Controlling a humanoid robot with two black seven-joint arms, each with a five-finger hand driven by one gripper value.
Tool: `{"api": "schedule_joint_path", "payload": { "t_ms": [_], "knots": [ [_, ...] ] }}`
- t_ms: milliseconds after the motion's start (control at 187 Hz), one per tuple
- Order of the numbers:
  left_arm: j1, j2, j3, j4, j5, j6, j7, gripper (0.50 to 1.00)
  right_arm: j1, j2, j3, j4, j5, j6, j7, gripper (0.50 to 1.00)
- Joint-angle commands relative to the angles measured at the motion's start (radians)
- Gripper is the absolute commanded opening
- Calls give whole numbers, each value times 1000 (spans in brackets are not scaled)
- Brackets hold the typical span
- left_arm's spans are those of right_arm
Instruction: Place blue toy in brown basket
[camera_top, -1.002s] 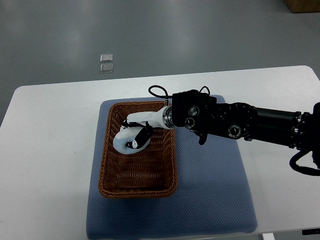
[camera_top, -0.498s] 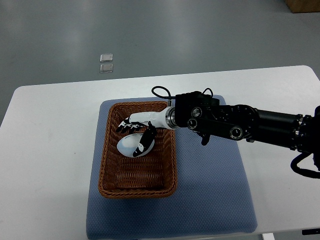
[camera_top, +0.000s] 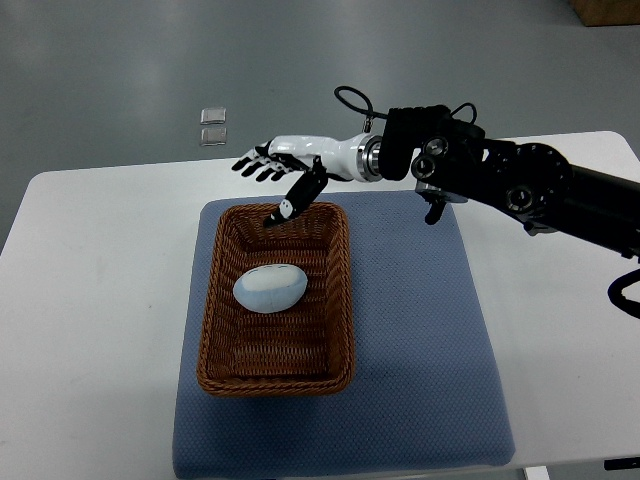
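The blue toy (camera_top: 270, 288) lies inside the brown basket (camera_top: 222, 330), near its middle. The right hand (camera_top: 285, 170) is above the basket's far edge with fingers spread, holding nothing. The basket sits on a blue mat (camera_top: 420, 380) on the white surface (camera_top: 100, 300).

White table (camera_top: 100, 300) with rounded corners, standing on smooth grey floor (camera_top: 120, 60). Blue textured mat (camera_top: 420, 380) covers table centre. Two small square plates (camera_top: 213, 125) set in floor beyond table. Brown box corner (camera_top: 610, 10) top right. Soft glare on floor.
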Motion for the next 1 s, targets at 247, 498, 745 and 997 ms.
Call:
{"api": "schedule_joint_path", "payload": {
  "t_ms": [247,498,745,997],
  "knots": [
    [0,0,1,-1,0,-1,0,1000,-291,-72,546,-35,403,-7,35,901],
    [0,0,5,-3,0,-1,0,1000,-488,72,792,-213,621,2,120,911],
    [0,0,4,-1,0,1,0,1000,-577,100,808,-257,728,102,160,911],
    [0,0,4,-1,0,1,0,1000,-591,100,808,-261,733,105,161,911]
  ]
}}
